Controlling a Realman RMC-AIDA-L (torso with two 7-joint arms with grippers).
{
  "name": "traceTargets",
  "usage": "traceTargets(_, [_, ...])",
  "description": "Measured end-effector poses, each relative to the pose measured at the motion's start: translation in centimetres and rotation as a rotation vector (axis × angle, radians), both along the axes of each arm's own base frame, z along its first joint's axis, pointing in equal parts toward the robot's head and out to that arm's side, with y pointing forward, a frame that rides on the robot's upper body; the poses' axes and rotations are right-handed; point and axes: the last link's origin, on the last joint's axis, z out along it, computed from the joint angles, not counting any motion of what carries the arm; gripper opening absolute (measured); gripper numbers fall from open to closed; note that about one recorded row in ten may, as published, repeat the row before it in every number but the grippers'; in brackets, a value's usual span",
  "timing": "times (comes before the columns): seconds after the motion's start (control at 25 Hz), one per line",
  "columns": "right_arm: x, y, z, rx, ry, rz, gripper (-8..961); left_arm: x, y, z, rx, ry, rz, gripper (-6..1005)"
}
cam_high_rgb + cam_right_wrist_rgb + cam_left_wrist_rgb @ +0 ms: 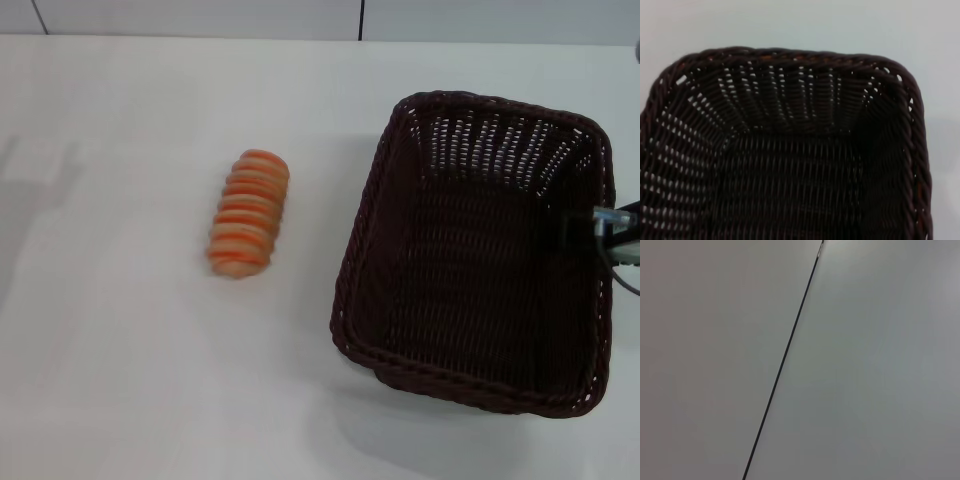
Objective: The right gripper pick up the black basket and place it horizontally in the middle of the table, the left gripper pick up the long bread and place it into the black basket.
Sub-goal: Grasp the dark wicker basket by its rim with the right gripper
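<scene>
Right claw shows only as a small black part with a silver plug at the right edge of the head view. It is at the right rim of the black basket, about halfway along that side, and it seems to touch or overlap the rim there. Whether this claw is released or clenched, I cannot tell, because its fingers are hidden. A dark cable hangs from it just outside the basket wall.

Directly beside the right claw, toward the robot's left, the black basket stands on the white tabletop with its open side up. Its long side runs away from the robot, and nothing lies inside it. From the right wrist view, one sees down into the basket: the braided rim, the sloping open-weave walls and the dark woven floor.

Farther from the right claw, on the other side of the basket, the long bread lies on the tabletop, well apart from the basket. Its orange ridges face up.

Left claw does not appear in any view. Its wrist camera shows only a pale surface with one thin dark line across it.
</scene>
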Motion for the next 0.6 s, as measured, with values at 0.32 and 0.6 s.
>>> traceTargets(0.32, [0.9,0.3,-1.1,-0.018,-0.007,-0.009,650,0.1,0.2,0.1,0.003,-0.002,-0.002,859])
traceTargets(0.6, [0.8,0.5,-1.3,-0.002,0.001,0.019,435,0.1,0.2,0.1,0.005,-0.001,-0.003,859])
